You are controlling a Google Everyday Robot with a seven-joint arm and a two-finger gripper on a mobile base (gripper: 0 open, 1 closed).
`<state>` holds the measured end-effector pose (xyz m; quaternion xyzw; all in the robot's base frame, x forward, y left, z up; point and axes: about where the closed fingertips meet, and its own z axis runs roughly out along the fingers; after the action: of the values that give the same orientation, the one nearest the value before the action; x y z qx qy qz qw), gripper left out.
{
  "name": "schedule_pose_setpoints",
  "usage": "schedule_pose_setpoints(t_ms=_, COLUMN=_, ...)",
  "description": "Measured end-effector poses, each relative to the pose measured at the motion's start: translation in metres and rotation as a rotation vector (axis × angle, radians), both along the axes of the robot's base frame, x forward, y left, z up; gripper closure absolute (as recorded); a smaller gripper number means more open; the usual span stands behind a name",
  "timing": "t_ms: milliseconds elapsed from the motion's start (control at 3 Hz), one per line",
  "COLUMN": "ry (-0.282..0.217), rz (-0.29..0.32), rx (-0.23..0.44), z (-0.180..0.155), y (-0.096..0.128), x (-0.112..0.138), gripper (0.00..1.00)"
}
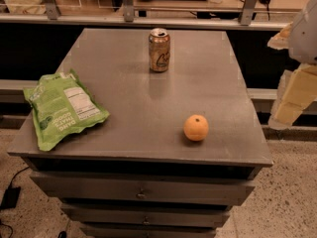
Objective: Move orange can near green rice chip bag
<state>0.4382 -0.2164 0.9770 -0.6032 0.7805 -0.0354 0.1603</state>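
Observation:
The orange can [159, 50] stands upright on the far middle of the grey table top [143, 113], its silver top and pull tab facing up and a pale mark on its side. The green rice chip bag [62, 108] lies flat at the table's left front corner, label up, well apart from the can. My gripper [290, 100] hangs off the right edge of the table, pale cream and white, level with the table's middle. It is far from the can and touches nothing.
A round orange fruit [196, 127] sits on the table's front right. Drawers [141, 192] run below the table top. A railing and glass panels [129, 9] stand behind the table. A black cable [10, 195] lies on the speckled floor at the left.

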Motion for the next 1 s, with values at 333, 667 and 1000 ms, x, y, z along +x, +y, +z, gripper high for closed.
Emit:
schedule_pose_setpoints(t_ms=333, ry=0.000, rz=0.000, rx=0.000, z=0.000, y=0.000, x=0.000, gripper=0.00)
schedule_pose_setpoints(t_ms=667, ry=-0.037, rz=0.013, rx=0.022, z=0.003, y=0.006, x=0.021, gripper=0.00)
schedule_pose_setpoints(t_ms=1000, ry=-0.116, rz=0.039, rx=0.094, z=0.009, y=0.026, x=0.079, gripper=0.00)
